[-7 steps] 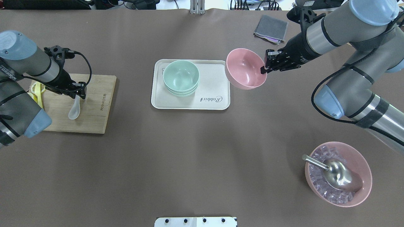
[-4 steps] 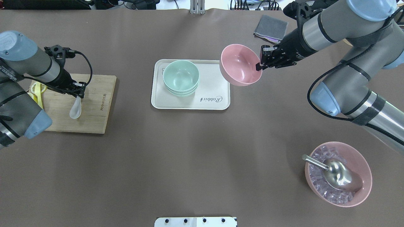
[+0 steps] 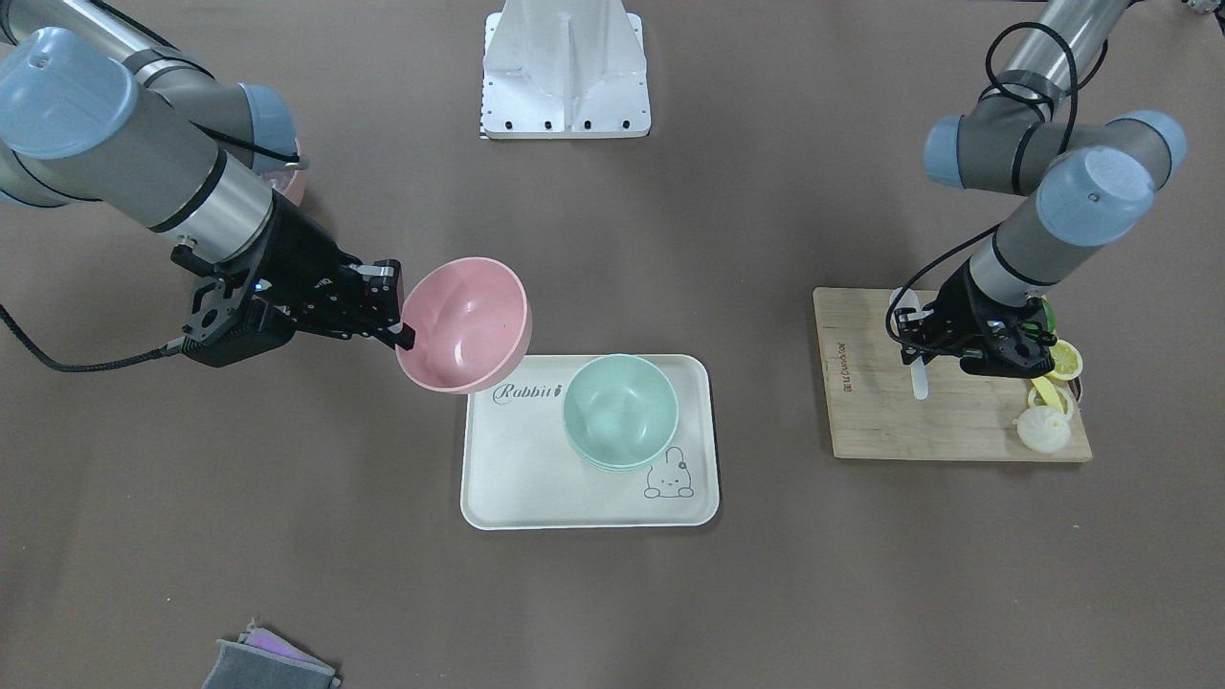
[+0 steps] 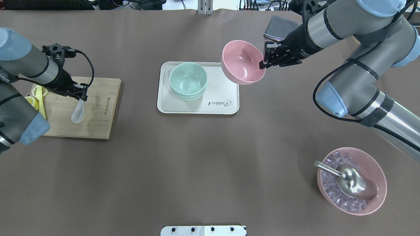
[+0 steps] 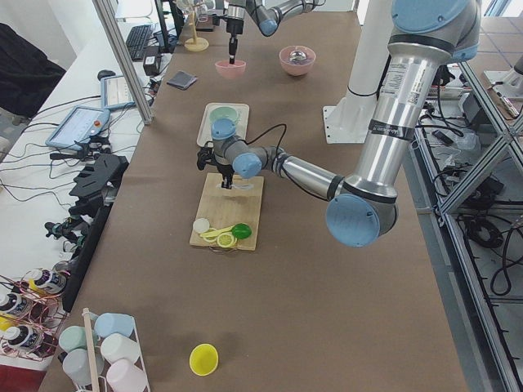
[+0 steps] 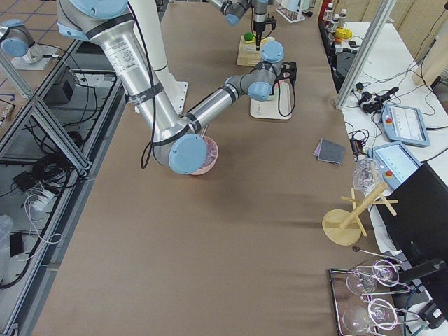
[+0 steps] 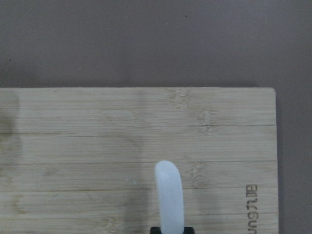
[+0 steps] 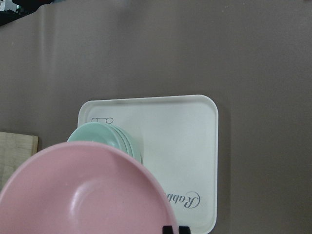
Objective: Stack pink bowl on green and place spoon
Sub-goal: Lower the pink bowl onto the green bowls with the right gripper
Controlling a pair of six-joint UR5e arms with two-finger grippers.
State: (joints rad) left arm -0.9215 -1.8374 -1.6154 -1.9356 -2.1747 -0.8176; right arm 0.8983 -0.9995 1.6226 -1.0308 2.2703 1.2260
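My right gripper (image 4: 262,64) is shut on the rim of the pink bowl (image 4: 242,62). It holds the bowl tilted in the air over the right edge of the white tray (image 4: 216,98). The bowl fills the lower left of the right wrist view (image 8: 83,195). A stack of green bowls (image 4: 188,78) stands on the left part of the tray, to the left of the pink bowl. My left gripper (image 4: 80,93) is shut on the handle of a white spoon (image 4: 78,113). It holds the spoon over the wooden cutting board (image 4: 98,111).
Lemon slices (image 4: 32,98) lie at the board's left end. A larger pink bowl (image 4: 351,180) with ice cubes and a metal scoop stands at the near right. A grey cloth (image 4: 279,28) lies at the far right, behind the held bowl.
My right gripper has carried the pink bowl left and farther back, over the tray's right edge. My left gripper has moved slightly up with the spoon.
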